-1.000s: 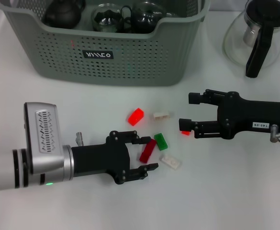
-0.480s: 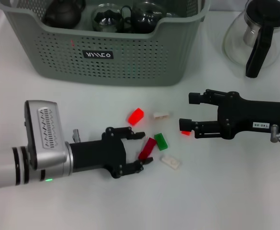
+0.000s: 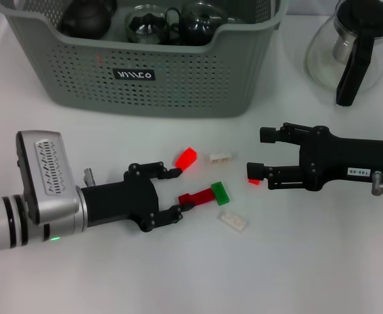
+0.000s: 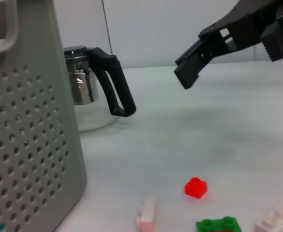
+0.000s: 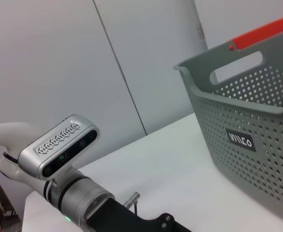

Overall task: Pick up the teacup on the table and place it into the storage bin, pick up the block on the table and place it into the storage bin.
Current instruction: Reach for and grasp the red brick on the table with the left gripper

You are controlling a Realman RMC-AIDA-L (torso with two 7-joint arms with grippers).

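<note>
Two grippers low over the white desk [image 3: 322, 261], left gripper [image 3: 175, 191] jaws apart beside a dark red block [image 3: 196, 196], right gripper [image 3: 259, 153] jaws open, storage bin [image 3: 178, 78] behind, its black label's white lettering unclear, teacups inside

Grey-green storage bin [image 3: 178, 78] stood at the far side of the desk [image 3: 309, 261], dark teaware inside.
Loose blocks lay nearer: a bright red block [image 3: 186, 157], a white block [image 3: 220, 157], a dark red block [image 3: 197, 196] touching a green block [image 3: 220, 193], a pale block [image 3: 233, 222], and a small red block [image 3: 254, 181] at right.
</note>
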